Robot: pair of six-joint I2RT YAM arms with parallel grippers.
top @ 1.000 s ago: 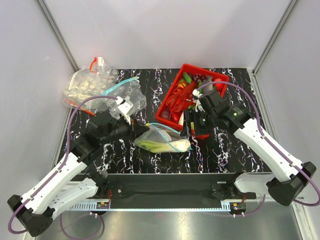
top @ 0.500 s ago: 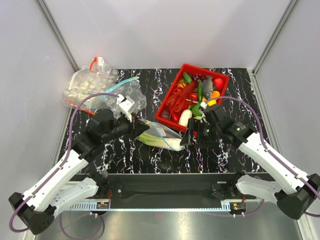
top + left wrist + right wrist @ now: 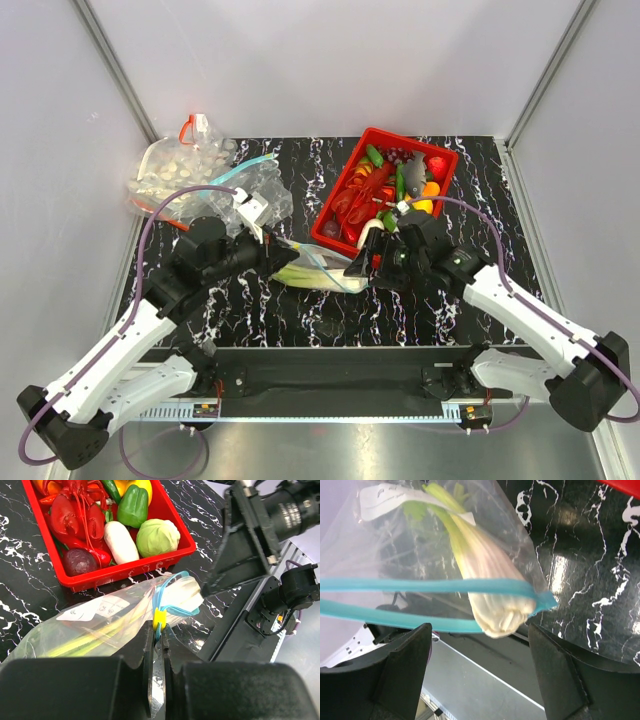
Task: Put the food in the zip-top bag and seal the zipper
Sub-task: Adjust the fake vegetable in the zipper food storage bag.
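Between the two arms, on the black marbled bench (image 3: pixel 490 165), lies the bag (image 3: pixel 85 625), clear and crinkled, with a white label (image 3: pixel 385 497) on its side. It sits just beside the near wall of a red basket (image 3: pixel 125 570). The leek (image 3: pixel 480 575) is inside the bag with its green leaves deep in and its white end poking out through the mouth. The mouth is unsealed: the two teal strips of the zipper (image 3: pixel 420 586) run apart, one on either side of the white end.

The left pincer (image 3: pixel 158 630) is pressed together on the zipper at the bag's edge, right by a small yellow tab (image 3: pixel 159 618).

The right pincer (image 3: pixel 360 266) faces the mouth from the other side. Its fingers (image 3: pixel 405 665) are spread wide, and the leek's end and the zipper corner show between them. Whether either finger touches the bag cannot be told.

A white radish (image 3: pixel 120 542) lies in the basket against the near wall. Next to it are a pale cabbage (image 3: pixel 157 536), a red lobster (image 3: pixel 75 515) and a green pepper (image 3: pixel 133 505).
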